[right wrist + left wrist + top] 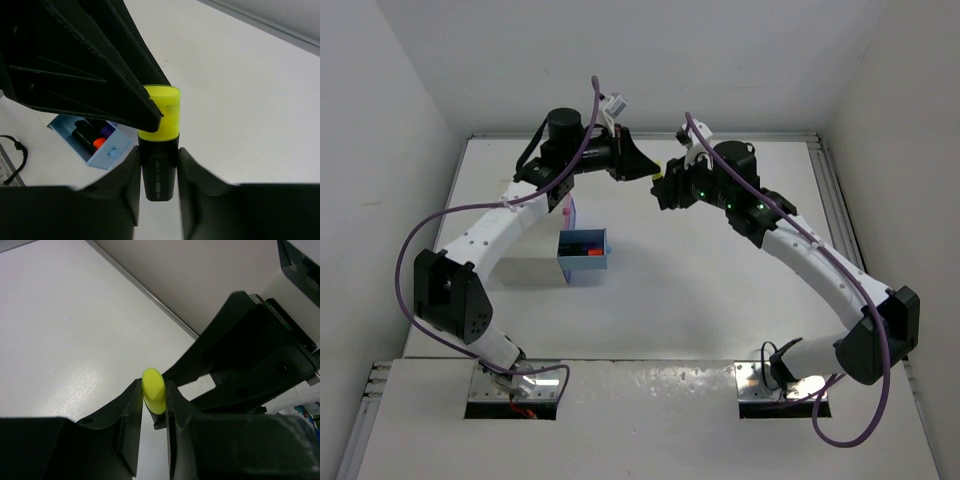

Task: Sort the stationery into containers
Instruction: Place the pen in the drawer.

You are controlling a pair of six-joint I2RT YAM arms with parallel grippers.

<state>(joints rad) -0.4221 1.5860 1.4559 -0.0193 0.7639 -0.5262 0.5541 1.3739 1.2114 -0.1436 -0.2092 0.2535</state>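
Over the far middle of the tabletop (pixel 720 300) the two arms meet nose to nose, with a yellow-capped highlighter (pixel 159 165) held in the air between them. The right fingers (pixel 127 175) pinch its black body from both sides, the cap pointing away from that wrist. The left fingers (pixel 131 410) sit on either side of the yellow cap (pixel 153 390) and press against it as far as I can see, so both arms grip the one marker. Nearer the arm bases, on the left arm's side, a light blue drawer (pixel 582 262) sticks out of a white drawer unit on the tabletop. Inside it lie an orange-capped highlighter (pixel 98 142) and a purple-capped highlighter (pixel 106 131).
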